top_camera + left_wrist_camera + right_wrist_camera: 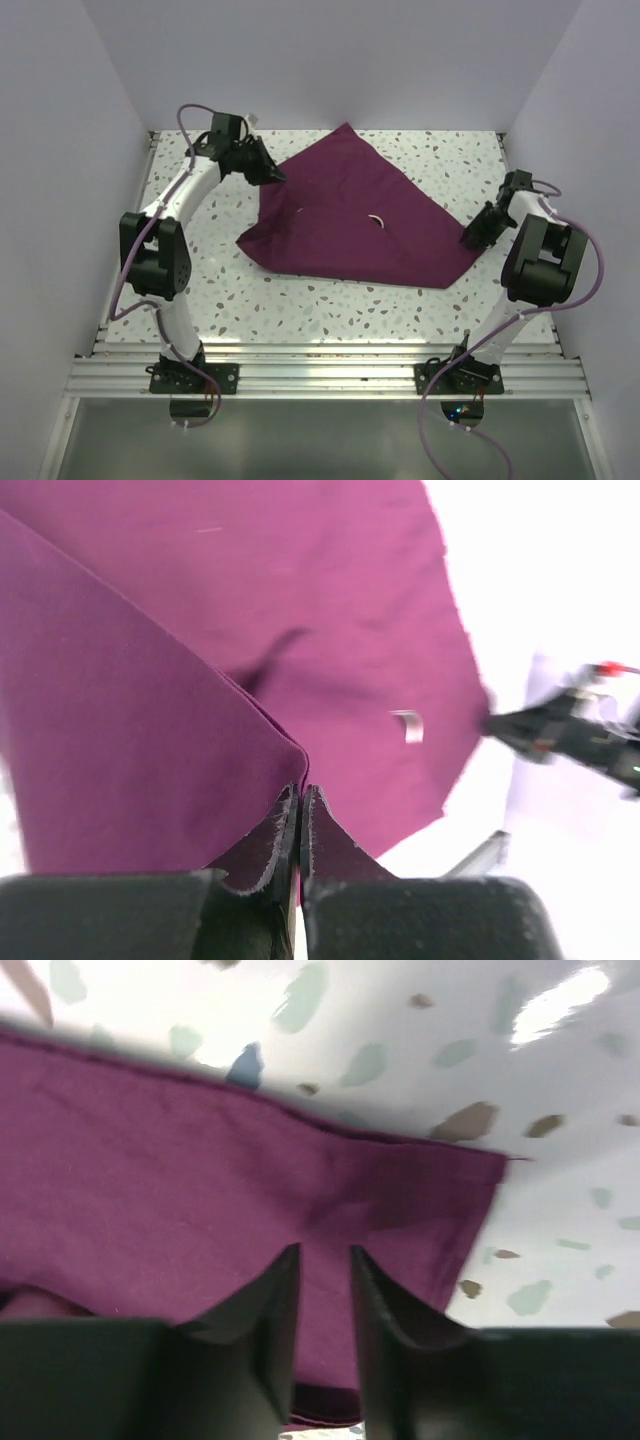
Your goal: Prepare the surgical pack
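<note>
The dark purple cloth (350,215) of the surgical pack lies spread over the middle of the table, its left side folded up and over. A small silver piece (377,221) shows at its centre, also in the left wrist view (407,725). The tray, instruments and gauze are hidden. My left gripper (272,176) is shut on the cloth's left fold (150,750), held raised above the table; the jaws (300,792) are pressed together on the fabric. My right gripper (470,238) sits low over the cloth's right corner (440,1200), fingers (270,1300) a little apart, with the cloth lying flat between them.
Speckled white tabletop (300,300) surrounds the cloth. White walls close in the left, back and right. A metal rail (330,375) runs along the near edge by the arm bases. The right arm's elbow (540,260) stands at the table's right edge.
</note>
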You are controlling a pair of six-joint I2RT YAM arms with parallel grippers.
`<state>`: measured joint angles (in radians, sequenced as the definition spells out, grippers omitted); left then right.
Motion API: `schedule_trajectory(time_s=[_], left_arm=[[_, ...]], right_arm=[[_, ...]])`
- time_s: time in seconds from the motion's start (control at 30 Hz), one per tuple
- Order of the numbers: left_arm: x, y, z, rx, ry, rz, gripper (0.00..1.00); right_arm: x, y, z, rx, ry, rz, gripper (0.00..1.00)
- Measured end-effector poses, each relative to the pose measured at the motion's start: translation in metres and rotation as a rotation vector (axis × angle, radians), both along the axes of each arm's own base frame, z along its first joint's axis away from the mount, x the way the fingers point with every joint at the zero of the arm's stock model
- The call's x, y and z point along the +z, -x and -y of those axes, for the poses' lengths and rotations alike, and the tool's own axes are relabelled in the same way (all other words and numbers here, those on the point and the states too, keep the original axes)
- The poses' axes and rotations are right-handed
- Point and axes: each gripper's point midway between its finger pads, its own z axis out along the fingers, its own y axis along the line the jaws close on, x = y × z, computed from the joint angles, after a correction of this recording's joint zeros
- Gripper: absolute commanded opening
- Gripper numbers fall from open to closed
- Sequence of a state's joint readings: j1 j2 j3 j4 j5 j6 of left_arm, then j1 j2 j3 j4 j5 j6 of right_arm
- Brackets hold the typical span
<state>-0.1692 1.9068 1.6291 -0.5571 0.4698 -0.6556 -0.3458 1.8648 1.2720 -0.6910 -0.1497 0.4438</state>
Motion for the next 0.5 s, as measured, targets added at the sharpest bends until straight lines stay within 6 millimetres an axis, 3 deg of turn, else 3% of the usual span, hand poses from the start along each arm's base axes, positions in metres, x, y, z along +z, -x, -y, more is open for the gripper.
schedule_trajectory(time_s=[0.03,0.07,0.2,0.33,0.5], left_arm=[[0.011,-0.001,0.013,-0.012,0.022,0.014,0.00],[0.020,-0.001,0.024,-0.022,0.042,0.026,0.00],[0.045,0.004,0.060,-0.059,0.098,0.045,0.00],[0.047,0.014,0.085,-0.083,0.129,0.015,0.00],[0.032,0.025,0.121,-0.123,0.155,-0.054,0.00]], right_arm=[[-0.001,-0.001,-0.006,0.011,-0.011,0.003,0.16],[-0.002,0.000,-0.012,0.026,-0.025,0.003,0.13],[-0.010,0.005,-0.040,0.071,-0.071,-0.017,0.11],[-0.019,0.008,-0.050,0.084,-0.100,-0.041,0.11],[-0.020,0.008,-0.050,0.074,-0.110,-0.045,0.11]])
